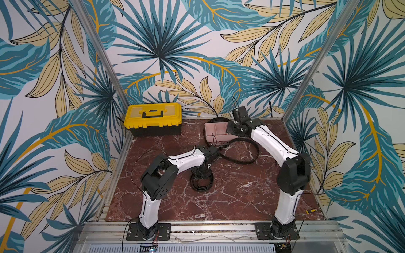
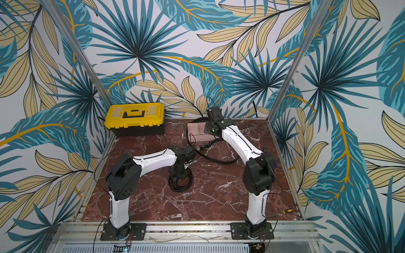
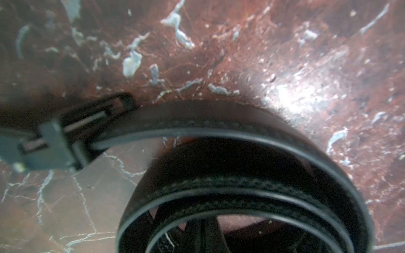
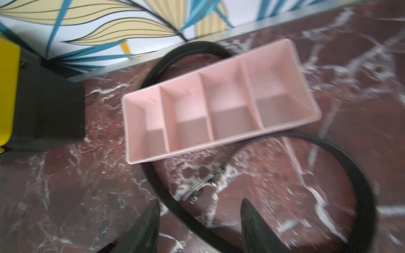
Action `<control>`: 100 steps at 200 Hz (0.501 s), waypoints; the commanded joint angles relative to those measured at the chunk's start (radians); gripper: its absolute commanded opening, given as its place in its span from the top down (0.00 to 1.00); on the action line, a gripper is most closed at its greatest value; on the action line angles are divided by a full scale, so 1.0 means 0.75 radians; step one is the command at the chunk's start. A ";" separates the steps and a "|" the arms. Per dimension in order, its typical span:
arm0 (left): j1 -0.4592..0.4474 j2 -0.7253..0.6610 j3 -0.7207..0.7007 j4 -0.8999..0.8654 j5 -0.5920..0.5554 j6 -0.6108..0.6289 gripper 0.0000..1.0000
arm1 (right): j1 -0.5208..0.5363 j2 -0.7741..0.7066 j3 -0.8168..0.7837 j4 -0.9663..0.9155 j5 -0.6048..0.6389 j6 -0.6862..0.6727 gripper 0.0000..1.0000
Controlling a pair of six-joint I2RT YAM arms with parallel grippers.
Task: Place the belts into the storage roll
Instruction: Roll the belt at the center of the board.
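Trouble looks most likely to come from the loose belt [image 4: 359,175]. It curves behind the storage roll [image 4: 134,131], passes one short end and swings out into a wide loop in front, with its buckle just beside the front wall. Pulling on that strap could drag or tip the light tray. The loop is also far wider than any compartment, so it would probably spill over the dividers unless it is wound first. The coiled belt [image 1: 201,185] lies well apart from the storage roll, out toward the arm bases. Its stiff turns could spring open if lifted by a single layer. The left gripper [image 1: 202,174] is down in that coil with its fingers closed, but I cannot tell whether they pinch a turn. The right gripper [image 4: 200,203] hangs just in front of the storage roll, fingers parted about halfway and holding nothing, with the loose strap running beneath them. By count there are two belts, neither stowed, and one storage roll with four compartments, all empty. There is also one toolbox [image 1: 153,116] beyond the roll's short end, and one screwdriver [image 1: 311,211] far from it.
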 commanded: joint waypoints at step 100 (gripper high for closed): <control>0.080 -0.025 -0.070 0.129 -0.032 0.021 1.00 | 0.331 -0.011 -0.545 0.302 -0.630 0.180 0.45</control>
